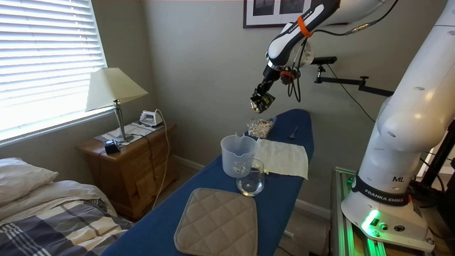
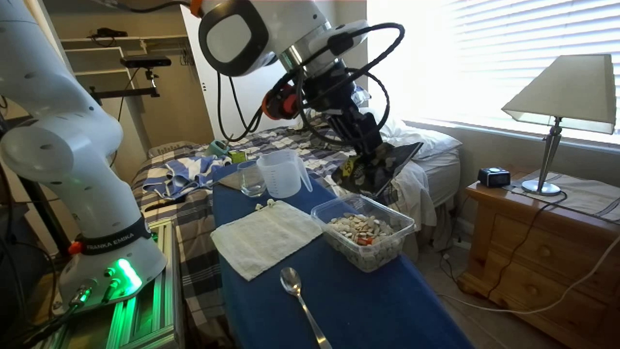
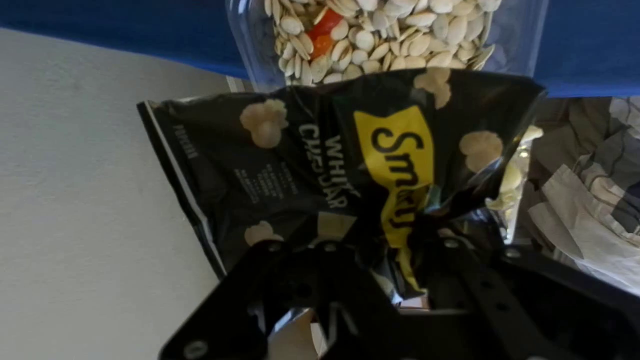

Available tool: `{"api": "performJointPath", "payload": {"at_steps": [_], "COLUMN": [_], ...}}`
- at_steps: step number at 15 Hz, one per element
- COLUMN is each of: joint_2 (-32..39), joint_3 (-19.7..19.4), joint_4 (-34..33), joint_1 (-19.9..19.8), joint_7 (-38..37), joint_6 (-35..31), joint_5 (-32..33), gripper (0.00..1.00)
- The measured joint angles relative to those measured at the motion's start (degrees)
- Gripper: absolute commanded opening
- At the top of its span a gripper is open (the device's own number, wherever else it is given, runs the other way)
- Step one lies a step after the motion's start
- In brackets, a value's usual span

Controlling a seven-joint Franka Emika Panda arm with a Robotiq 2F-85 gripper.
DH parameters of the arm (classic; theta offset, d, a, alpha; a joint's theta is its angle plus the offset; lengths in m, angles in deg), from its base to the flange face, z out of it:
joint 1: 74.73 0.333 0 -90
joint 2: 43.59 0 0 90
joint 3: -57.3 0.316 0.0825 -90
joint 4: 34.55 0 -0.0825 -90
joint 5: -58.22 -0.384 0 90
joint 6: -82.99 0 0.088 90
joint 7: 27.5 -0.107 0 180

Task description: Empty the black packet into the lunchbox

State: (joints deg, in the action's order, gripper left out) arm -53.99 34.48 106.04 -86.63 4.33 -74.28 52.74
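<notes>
There is one each of black packet [image 3: 345,170], lunchbox [image 2: 370,259], jug [image 2: 282,175], glass [image 1: 250,182], spoon [image 2: 304,304], lamp [image 2: 565,94] and iron [image 1: 150,118].

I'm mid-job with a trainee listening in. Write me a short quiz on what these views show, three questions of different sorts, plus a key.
1. What does the black two-fingered gripper hold?
2. True or false: the shiny metal spoon stands in the tall, translucent plastic jug.
3. Which holds the pale, flat seeds?
a) the square, quilted beige pad
b) the low, clear plastic lunchbox
c) the round, clear drinking glass

Key
1. The floppy black-and-yellow packet; popcorn shows at one end in the wrist view.
2. False; the spoon lies on the blue, fabric-covered ironing board.
3. b
</notes>
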Motion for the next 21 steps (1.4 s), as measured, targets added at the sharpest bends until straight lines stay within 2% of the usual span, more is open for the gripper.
{"api": "performJointPath", "payload": {"at_steps": [12, 21], "joint_2": [4.52, 4.64], "joint_3": [-2.21, -3.20], "joint_4": [-0.38, 0.74], "joint_1": [1.06, 3.76], "joint_7": [15.92, 27.79], "joint_6": [-9.40, -17.25], "joint_5": [-1.59, -9.55], "gripper": [0.05, 0.05]}}
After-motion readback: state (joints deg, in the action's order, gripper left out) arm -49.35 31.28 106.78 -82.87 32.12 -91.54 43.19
